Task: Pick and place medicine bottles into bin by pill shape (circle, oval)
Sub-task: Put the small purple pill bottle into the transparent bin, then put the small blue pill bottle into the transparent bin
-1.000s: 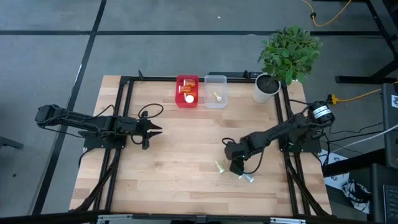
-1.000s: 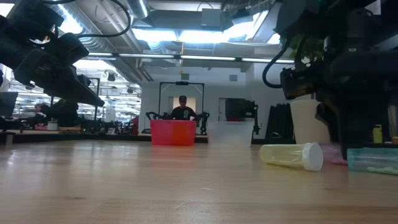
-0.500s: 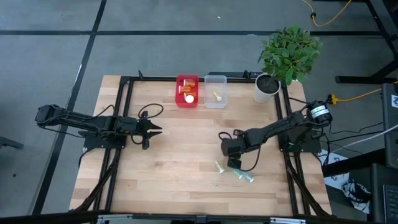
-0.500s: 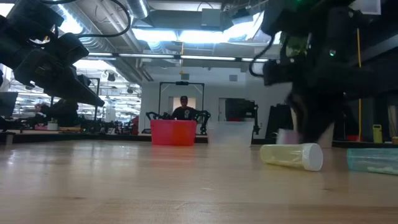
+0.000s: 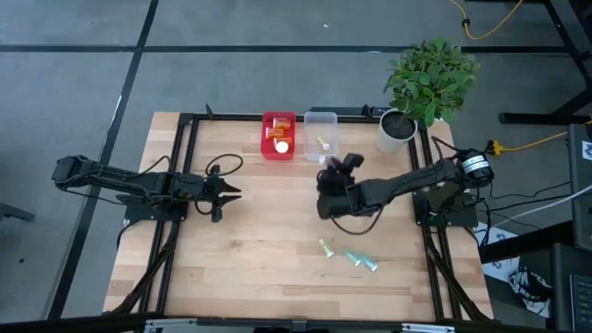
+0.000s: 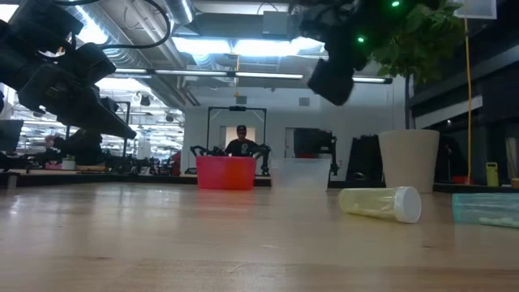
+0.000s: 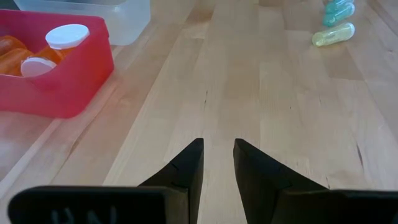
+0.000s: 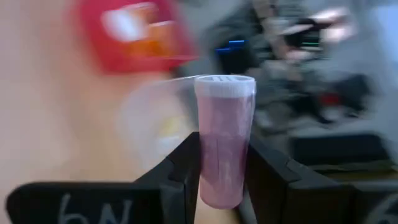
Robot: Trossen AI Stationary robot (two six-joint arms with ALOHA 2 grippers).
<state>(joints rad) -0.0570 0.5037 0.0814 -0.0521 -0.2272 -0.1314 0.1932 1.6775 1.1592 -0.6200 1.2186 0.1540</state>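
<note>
Left claw (image 5: 235, 193) hovers over the left part of the bench (image 5: 268, 268); in the left wrist view its fingers (image 7: 186, 168) stand narrow, a slim gap between the tips, nothing held. Bench top: pale wood planks, matte, w/ a black frame rail along each side.

Red bin (image 5: 278, 135), opaque plastic, sits at the far bench edge. Inside: orange translucent bottles w/ white round caps (image 7: 66, 35), lying on their sides. Just beside it on the right, the clear bin (image 5: 321, 135), thin-walled, w/ a yellowish vial in it.

Right claw (image 5: 335, 170) is raised near the clear bin, on its near side, apart from the rim. It is closed on the purple vial (image 8: 221, 143): slim cylinder, pale tint, flat whitish cap, gripped at the lower half, upright between the fingers (image 8: 180, 171).

Near part of the bench, right of centre: yellow vial (image 5: 326, 247) and two teal-green vials (image 5: 354, 257), all lying flat, close together. Low view shows the yellow vial (image 6: 381, 202) on its side w/ white cap pointing right.

White pot w/ green plant (image 5: 398, 129) at the far right corner. Centre of the bench between the arms is open wood. A person (image 6: 239, 143) shows far behind the bench.
</note>
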